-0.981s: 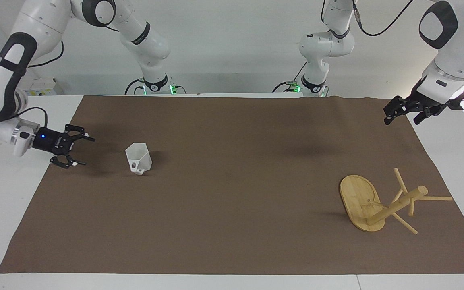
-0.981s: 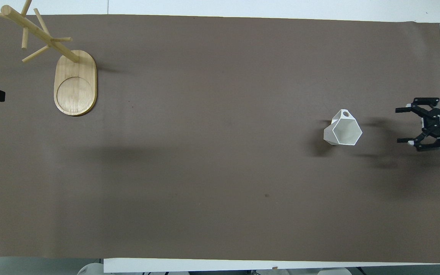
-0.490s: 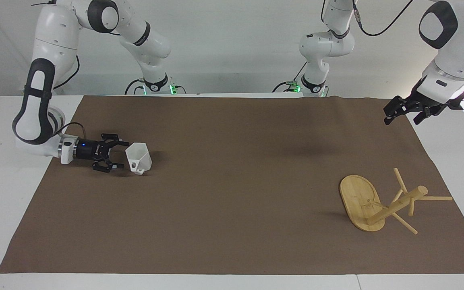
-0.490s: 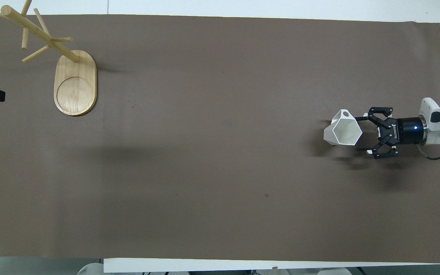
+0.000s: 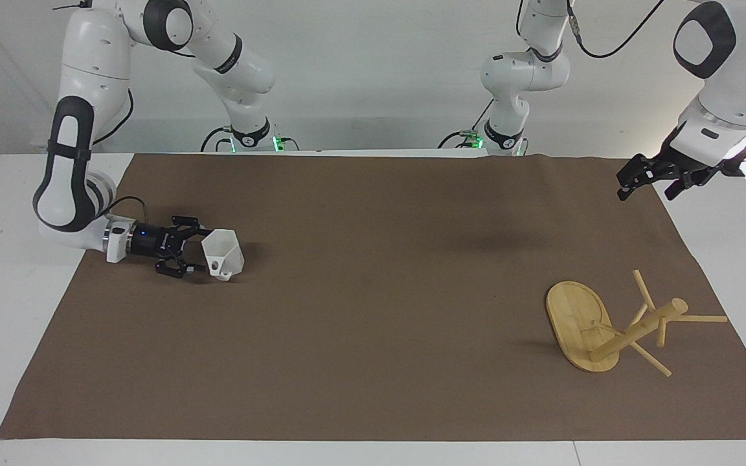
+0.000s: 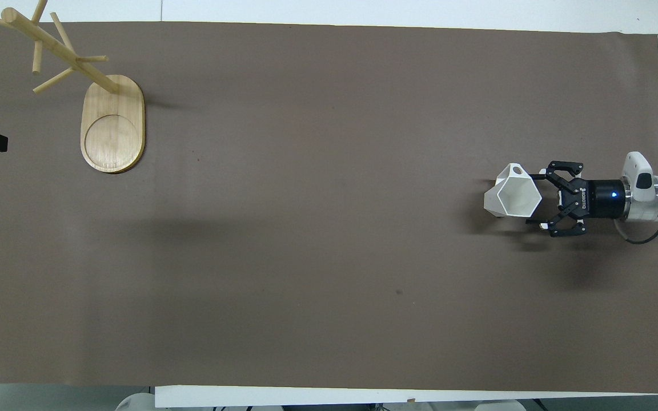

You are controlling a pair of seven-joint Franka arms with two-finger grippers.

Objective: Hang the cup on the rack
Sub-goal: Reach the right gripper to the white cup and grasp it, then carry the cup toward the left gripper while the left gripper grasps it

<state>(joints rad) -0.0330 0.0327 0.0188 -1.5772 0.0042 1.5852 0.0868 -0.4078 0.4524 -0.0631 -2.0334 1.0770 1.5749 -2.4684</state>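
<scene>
Sliding in closer now, right gripper (image 5: 199,254) gaping wide around the cup (image 5: 223,254); left gripper (image 5: 648,178) open, waiting over brown mat (image 5: 373,336).

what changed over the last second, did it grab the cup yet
The right gripper slid low across the mat from the right arm's end of the table up to the cup; its open fingers now flank the cup's side but have not closed. The cup, the rack and the waiting left gripper have not moved.
</scene>
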